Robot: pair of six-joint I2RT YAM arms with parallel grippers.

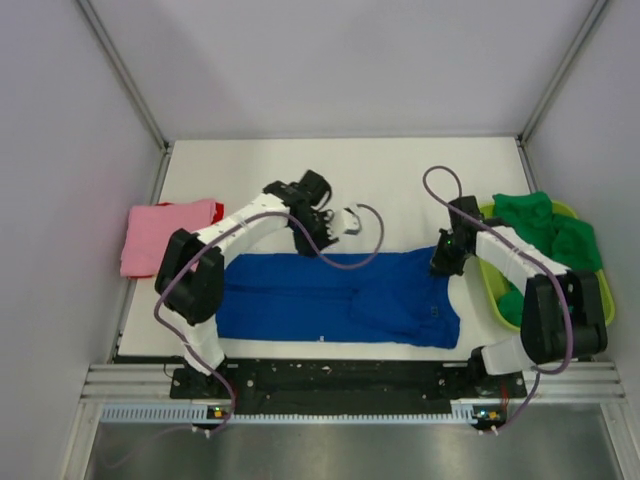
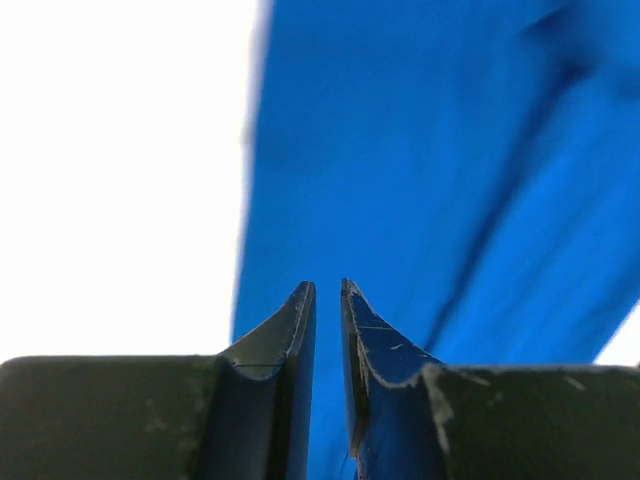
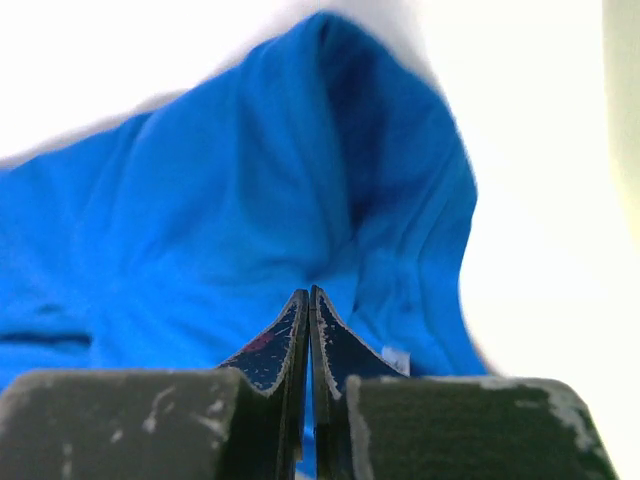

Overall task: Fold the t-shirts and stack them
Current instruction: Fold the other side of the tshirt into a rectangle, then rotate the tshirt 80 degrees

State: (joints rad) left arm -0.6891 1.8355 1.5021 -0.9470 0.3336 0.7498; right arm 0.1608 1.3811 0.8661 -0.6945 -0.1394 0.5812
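Observation:
The royal-blue t-shirt (image 1: 300, 295) lies spread across the front of the white table (image 1: 400, 180). My left gripper (image 1: 305, 243) is at its far edge, left of the middle. In the left wrist view its jaws (image 2: 327, 290) stand narrowly apart with blue cloth (image 2: 420, 150) between them. My right gripper (image 1: 445, 262) is at the shirt's far right corner. In the right wrist view it (image 3: 309, 295) is shut on the blue cloth (image 3: 230, 200), whose folds run to the fingertips. A folded pink t-shirt (image 1: 160, 235) lies at the left. Green t-shirts (image 1: 545, 230) lie at the right.
The green shirts sit in a lime-green plastic basket (image 1: 606, 300) at the table's right edge, close beside my right arm. Grey walls enclose the table at the back and both sides. A metal rail runs along the near edge.

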